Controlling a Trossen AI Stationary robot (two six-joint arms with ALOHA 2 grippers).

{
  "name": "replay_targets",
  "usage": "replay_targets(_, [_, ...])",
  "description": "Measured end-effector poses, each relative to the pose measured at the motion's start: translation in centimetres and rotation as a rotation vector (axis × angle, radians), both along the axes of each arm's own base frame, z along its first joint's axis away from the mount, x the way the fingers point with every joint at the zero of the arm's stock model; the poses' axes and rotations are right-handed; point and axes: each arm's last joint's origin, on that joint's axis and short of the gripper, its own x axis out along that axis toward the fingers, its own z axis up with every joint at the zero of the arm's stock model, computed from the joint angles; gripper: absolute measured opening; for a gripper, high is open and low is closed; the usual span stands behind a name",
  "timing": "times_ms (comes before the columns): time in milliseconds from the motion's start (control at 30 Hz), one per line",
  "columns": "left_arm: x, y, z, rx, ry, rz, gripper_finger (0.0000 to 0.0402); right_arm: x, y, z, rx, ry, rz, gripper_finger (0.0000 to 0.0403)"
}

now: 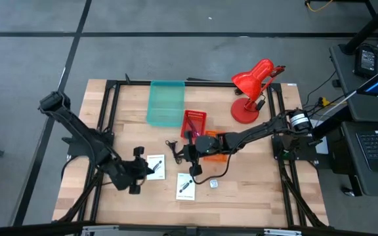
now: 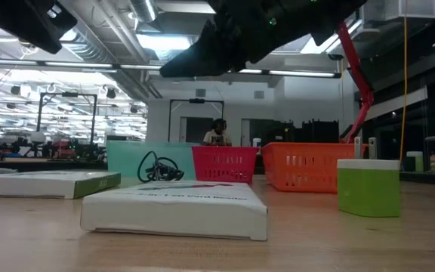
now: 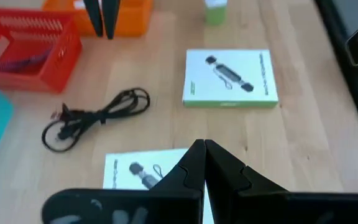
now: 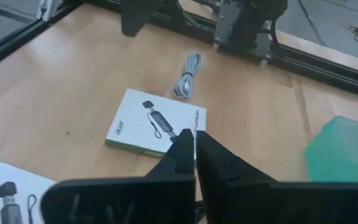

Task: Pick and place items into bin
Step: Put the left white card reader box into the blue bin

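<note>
Two white boxes [image 1: 155, 164], "acer" printed on one; one black cable [image 3: 95, 116].
You see left gripper [image 1: 151, 168] and right gripper [image 1: 188, 156] both closed, empty.

A red desk lamp [image 1: 253, 88] is standing at the far right of the wooden desk [image 1: 110, 115], its round base resting on the wood and its shade tilting toward the middle. A black frame [image 1: 110, 98] is running along the desk's edges, and grey floor [image 1: 31, 59] is spreading out around it. To the right of the desk an open laptop [image 1: 376, 141] is sitting on a dark side table, and in the room beyond, a person [image 2: 217, 133] is sitting far off behind the desk.
</note>
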Motion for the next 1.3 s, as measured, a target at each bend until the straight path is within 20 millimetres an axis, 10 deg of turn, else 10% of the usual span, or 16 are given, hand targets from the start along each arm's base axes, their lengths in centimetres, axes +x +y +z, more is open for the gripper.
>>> replay_targets(533, [1.5,0.1,-2.6,-0.048,0.298,0.227,0.0002,0.9,2.0,-4.8,-0.057,0.052,0.067,0.0])
replay_targets(1300, [1.7,0.6,-4.7,-0.055,0.473,0.322,0.0002,1.9,2.1,-3.4,0.031,0.025,0.106,0.0])
